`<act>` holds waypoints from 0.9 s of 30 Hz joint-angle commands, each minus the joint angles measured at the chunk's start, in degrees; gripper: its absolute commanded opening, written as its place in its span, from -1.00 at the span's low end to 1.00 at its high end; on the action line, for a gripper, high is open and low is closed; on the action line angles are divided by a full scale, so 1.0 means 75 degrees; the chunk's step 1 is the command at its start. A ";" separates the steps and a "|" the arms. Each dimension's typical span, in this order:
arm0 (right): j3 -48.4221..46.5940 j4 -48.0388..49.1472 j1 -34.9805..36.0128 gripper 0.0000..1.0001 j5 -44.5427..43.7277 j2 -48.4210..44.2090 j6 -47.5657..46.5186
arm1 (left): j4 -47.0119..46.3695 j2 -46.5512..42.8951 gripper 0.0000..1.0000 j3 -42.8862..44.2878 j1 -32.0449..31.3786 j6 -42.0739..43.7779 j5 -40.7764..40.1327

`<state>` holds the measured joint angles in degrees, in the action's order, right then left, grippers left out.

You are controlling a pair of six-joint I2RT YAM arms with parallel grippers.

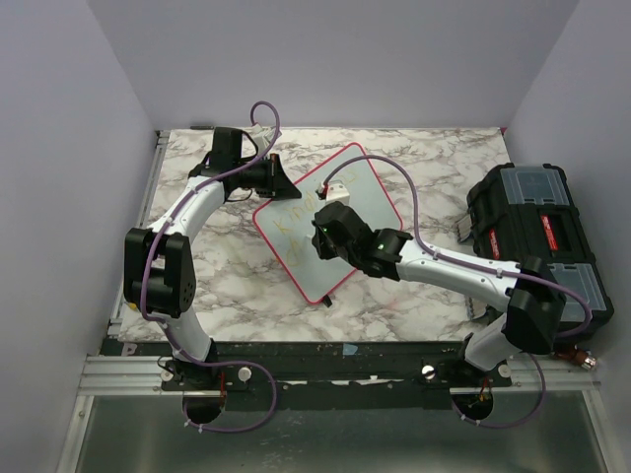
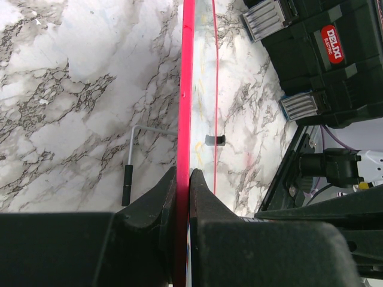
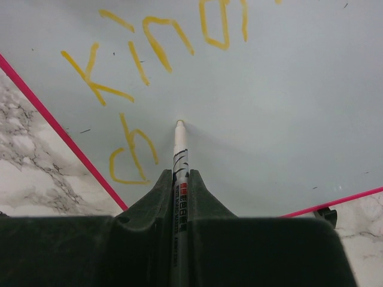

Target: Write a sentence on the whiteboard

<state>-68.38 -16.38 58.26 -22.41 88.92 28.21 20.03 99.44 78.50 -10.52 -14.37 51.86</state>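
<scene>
Marker (image 3: 179, 156) sits clamped in the right gripper (image 3: 180, 178), tip at the whiteboard (image 3: 281, 113) beside the yellow sentence (image 3: 149, 51). The left gripper (image 2: 183, 179) pinches the whiteboard's far-left edge.

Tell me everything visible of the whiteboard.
The whiteboard is a flat white rectangle with a thin pinkish-red frame, rounded corners and small dark clips, skewed on the marble table. It carries yellow letters: "Kind" above a started second line. The left gripper pinches its edge; the marker in the right gripper points at its surface.
</scene>
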 commanded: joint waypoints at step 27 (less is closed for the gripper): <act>0.0407 -0.0409 -0.0015 -0.99 0.0816 0.0004 -0.0014 | 0.0306 -0.0013 -1.00 -0.0145 -0.0144 0.0768 -0.0627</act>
<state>-67.46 -16.47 58.28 -15.66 88.75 27.59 20.01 99.44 78.50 -10.52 -14.11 51.83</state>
